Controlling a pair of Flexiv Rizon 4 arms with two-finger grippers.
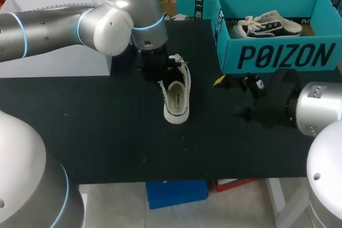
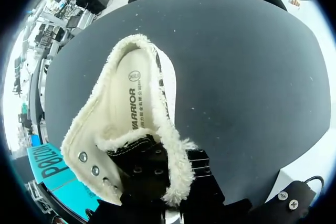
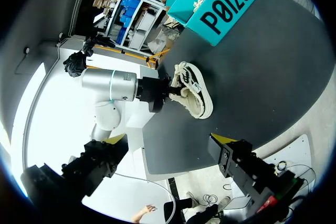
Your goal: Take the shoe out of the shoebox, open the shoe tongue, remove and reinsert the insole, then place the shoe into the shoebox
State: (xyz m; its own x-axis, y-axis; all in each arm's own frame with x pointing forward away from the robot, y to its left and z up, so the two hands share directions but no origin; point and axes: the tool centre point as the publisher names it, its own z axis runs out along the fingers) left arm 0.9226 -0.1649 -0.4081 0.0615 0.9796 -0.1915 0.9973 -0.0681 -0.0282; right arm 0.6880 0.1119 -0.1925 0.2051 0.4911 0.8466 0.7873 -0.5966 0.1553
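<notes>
1. Set right at the lace end of the shoe, left claw is gripping it.
2. Sits on the table, opening upward, outside the shoebox and near it.
3. Spreads right claw wide, holding nothing.

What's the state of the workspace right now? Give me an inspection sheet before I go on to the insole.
Surface: black table with a few pale specks.
Job's things: the shoe stands on the table outside the shoebox, opening up, with the insole seated inside. A second shoe lies in the shoebox.
Clutter: nothing seen.
Grippers: the left gripper is at the shoe's tongue, gripping it. The right gripper is open with its fingers wide apart, holding nothing, in front of the shoebox.
Cables: nothing seen on the table.
Surroundings: nothing seen reaching over the table.
</notes>
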